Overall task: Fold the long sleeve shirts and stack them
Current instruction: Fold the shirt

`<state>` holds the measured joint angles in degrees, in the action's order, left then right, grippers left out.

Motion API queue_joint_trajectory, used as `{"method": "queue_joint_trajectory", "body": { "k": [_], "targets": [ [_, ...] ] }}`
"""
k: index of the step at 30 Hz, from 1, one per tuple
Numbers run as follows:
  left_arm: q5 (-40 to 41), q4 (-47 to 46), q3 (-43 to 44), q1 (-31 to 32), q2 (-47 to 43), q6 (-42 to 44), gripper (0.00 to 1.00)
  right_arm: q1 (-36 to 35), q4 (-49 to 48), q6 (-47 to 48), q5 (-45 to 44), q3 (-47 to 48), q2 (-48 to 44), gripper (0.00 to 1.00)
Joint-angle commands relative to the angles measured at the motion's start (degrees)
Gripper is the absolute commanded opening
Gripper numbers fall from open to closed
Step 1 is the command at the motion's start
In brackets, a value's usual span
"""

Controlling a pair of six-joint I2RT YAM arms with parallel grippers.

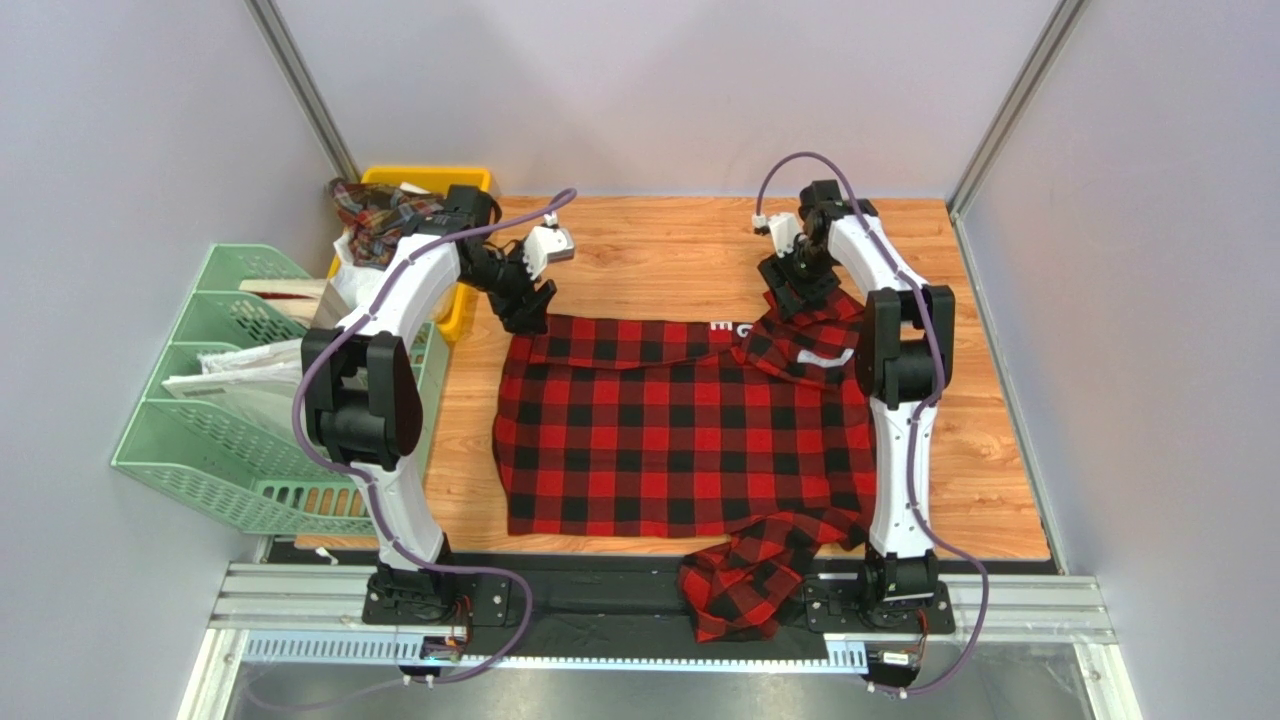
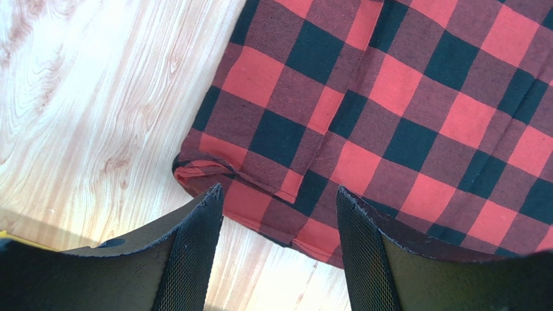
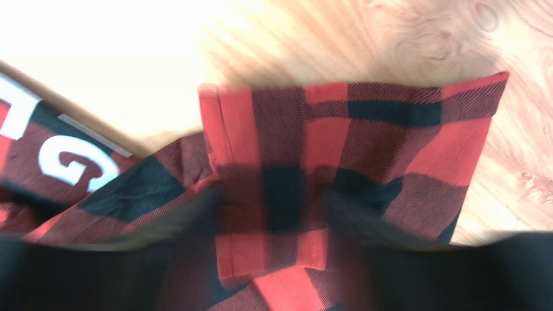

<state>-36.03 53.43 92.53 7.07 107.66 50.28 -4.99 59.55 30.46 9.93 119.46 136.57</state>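
Shirt: red-and-black check shirt [image 1: 676, 428] lies spread flat mid-table [image 1: 977, 450], collar end toward the right.
Near sleeve: bunched sleeve [image 1: 744, 578] spills over the table's near edge, beside the right arm's base.
Far sleeve: folded inward over the shirt's far right corner; its cuff [image 3: 350, 129] lies flat on the wood.
Left gripper: left gripper [image 2: 279, 220] hovers over the shirt's far left corner, jaws spread, nothing clamped.
Right gripper: right gripper [image 3: 272, 220] is above the cuff. The view is blurred, but the jaws stand apart.
Bin: yellow bin [image 1: 428, 177] at the far left holds another plaid garment [image 1: 376, 210].
Trays: green trays [image 1: 211, 435] stand left of the table.
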Motion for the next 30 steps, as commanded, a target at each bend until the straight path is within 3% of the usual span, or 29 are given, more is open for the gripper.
{"method": "queue_joint_trajectory", "body": {
  "k": [1, 2, 5, 7, 9, 16, 17, 18, 24, 30],
  "targets": [
    [-2.03, 0.98, 0.37, -0.04, -1.75, 0.26, 0.70, -0.28, -1.89, 1.36, -3.43, 3.32, 0.80, 0.44],
    [-2.11, 0.98, 0.37, -0.04, -1.66, 0.34, 0.70, -0.28, -1.89, 1.36, -3.87, 3.41, 0.71, 0.29],
    [-2.03, 1.06, 0.54, -0.04, -1.66, 0.26, 0.70, -0.19, -1.72, 1.53, -3.61, 3.06, -0.86, 0.13],
    [-2.11, 1.06, 0.54, -0.04, -1.84, 0.17, 0.70, -0.19, -1.46, 1.80, -3.43, 2.88, -2.18, 0.10],
    [-1.94, 1.15, 0.63, -0.04, -2.01, 0.08, 0.70, -0.10, -0.75, 2.32, -3.52, 3.23, -4.47, 0.00],
    [-7.81, 0.54, 0.90, -1.88, -6.92, -1.68, 0.72, -0.10, 9.07, 2.77, 2.27, 4.91, -15.80, 0.00],
    [-11.39, -0.33, 0.20, -2.15, -9.72, -1.50, 0.81, -0.10, 10.49, 2.50, 5.59, 4.73, -17.55, 0.00],
    [-12.65, -1.30, -0.85, -2.15, -11.57, -1.59, 0.82, -0.19, 12.15, 2.07, 7.54, 4.38, -20.61, 0.00],
    [-17.05, -5.27, -5.69, -2.15, -26.25, -0.72, 0.90, -0.80, 23.75, 1.36, 19.67, -3.34, -32.23, 0.00],
    [-19.61, -5.44, -9.91, -1.01, -38.74, 0.61, 0.94, -4.75, 26.14, 1.10, 26.53, -16.70, -48.84, 0.00]
  ]
}}
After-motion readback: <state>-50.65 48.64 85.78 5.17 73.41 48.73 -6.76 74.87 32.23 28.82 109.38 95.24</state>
